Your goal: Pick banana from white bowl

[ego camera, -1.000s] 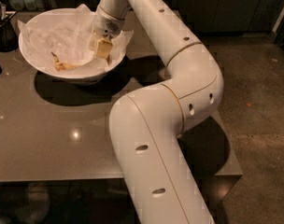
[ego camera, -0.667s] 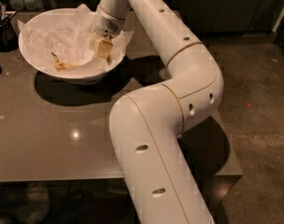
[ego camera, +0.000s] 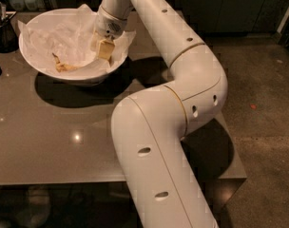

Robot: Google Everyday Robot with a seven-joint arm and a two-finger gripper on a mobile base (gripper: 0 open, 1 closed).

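Nothing has visibly moved since the earlier frames: arm, tool and fruit sit in the same places. The tool [ego camera: 105,49] hangs inside the white bowl [ego camera: 26,56], low against its right-hand slope as the camera sees it, just above the crumpled white paper [ego camera: 63,34] lining. It is partly open. Whether it holds anything I cannot tell from this angle, but the banana [ego camera: 63,66] lies apart from it on the paper near the bowl's floor.

From the tool, the banana is off to the camera's left and a little lower. Its long axis runs roughly left to right, with the dark stem end pointing away from the tool.

My judgement is that the coming move is a short sideways reach across the bowl's floor. The paper folds and the near rim limit the room, and the near slope rises close in front of the fruit. A dark utensil container [ego camera: 4,32] stands on the bench [ego camera: 49,127] beyond the bowl's left rim, clear of that path.
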